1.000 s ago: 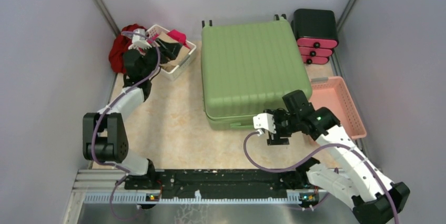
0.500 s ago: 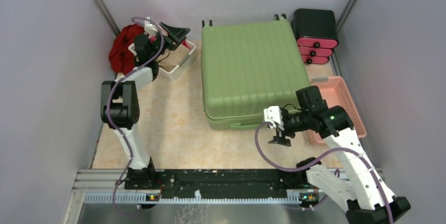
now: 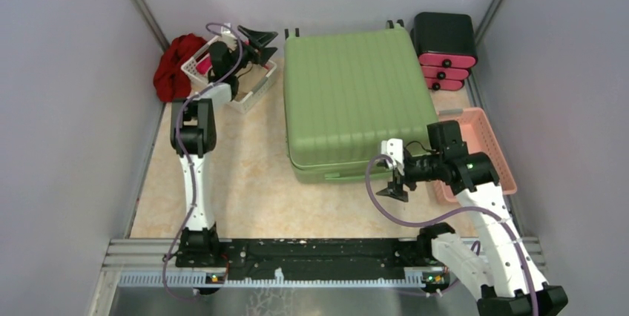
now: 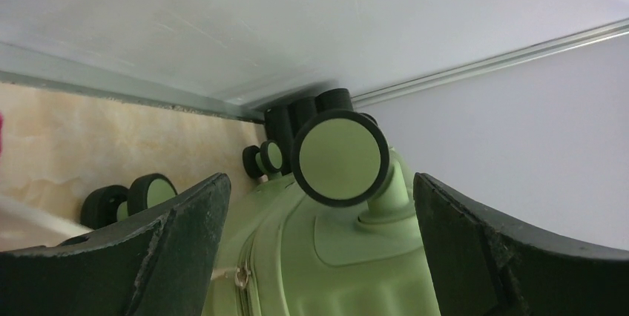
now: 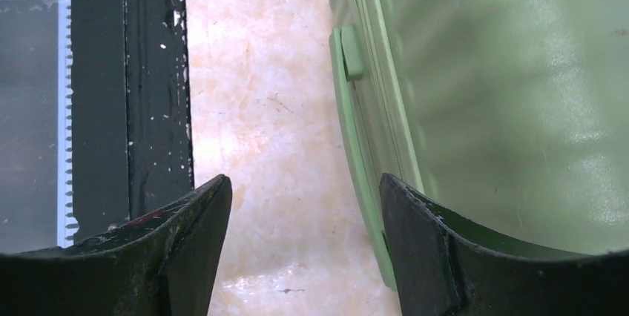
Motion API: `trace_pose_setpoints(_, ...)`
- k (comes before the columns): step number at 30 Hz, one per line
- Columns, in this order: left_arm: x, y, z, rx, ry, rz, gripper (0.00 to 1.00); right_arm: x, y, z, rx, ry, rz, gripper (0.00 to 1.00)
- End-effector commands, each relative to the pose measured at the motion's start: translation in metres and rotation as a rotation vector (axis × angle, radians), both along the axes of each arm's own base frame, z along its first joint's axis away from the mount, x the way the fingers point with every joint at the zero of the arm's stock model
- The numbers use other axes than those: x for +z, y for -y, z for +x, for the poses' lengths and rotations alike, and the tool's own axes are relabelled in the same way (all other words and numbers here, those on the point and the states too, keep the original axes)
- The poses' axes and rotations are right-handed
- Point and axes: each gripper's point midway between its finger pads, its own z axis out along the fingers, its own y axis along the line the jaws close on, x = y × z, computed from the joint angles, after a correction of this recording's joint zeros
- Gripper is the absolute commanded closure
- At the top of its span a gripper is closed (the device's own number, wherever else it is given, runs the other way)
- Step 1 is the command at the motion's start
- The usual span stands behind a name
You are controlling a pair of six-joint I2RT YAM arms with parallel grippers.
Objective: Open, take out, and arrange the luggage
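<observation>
Lying flat and closed at the middle-back of the table, the large light-green hard-shell suitcase (image 3: 348, 101) shows a ribbed, faintly glossy lid and rounded corners. Its far edge sits near the back wall, with small black wheels (image 4: 340, 156) faced in green pointing at that wall. On its right, the black box with pink drawers (image 3: 443, 49) and the pink slotted plastic basket (image 3: 486, 153) stand just beside it. On its left is a white slotted basket (image 3: 245, 82), with a red cloth heap (image 3: 172, 64) beyond. The widest open room is the beige marbled tabletop (image 3: 237, 175) between the suitcase's near edge and the black base rail (image 5: 156, 71).

The left gripper (image 3: 259, 40) hangs over the white basket at the suitcase's far-left corner, jaws spread fully, holding nothing. The right gripper (image 3: 395, 181) sits at the near-right corner, jaws apart and empty, one finger over bare tabletop, the other over the shell.
</observation>
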Motion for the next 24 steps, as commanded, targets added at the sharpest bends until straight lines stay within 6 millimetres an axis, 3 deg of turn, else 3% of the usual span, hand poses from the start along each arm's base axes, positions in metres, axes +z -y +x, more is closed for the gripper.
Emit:
trace_pose_setpoints(1,0.013,0.021,0.006,-0.049,0.043,-0.054,0.01,0.01,-0.005,0.004,0.011,0.033,0.053,0.28)
trace_pose_setpoints(10,0.019,0.053,0.012,-0.078,0.06,-0.09,0.02,0.005,-0.003,0.006,0.0,0.019,0.053,0.28)
trace_pose_setpoints(13,0.017,0.062,0.014,-0.061,0.041,-0.112,0.06,0.004,-0.003,0.006,0.0,0.017,0.055,0.28)
trace_pose_setpoints(18,0.02,0.068,0.019,-0.015,0.043,-0.143,0.28,0.005,-0.002,0.005,-0.005,0.023,0.055,0.28)
trace_pose_setpoints(22,0.035,0.066,0.016,-0.009,0.074,-0.165,0.52,0.002,0.002,0.01,-0.049,0.025,0.038,0.28)
trace_pose_setpoints(24,0.043,0.063,0.011,-0.001,0.091,-0.165,0.68,0.0,0.006,0.019,-0.101,0.032,0.025,0.28)
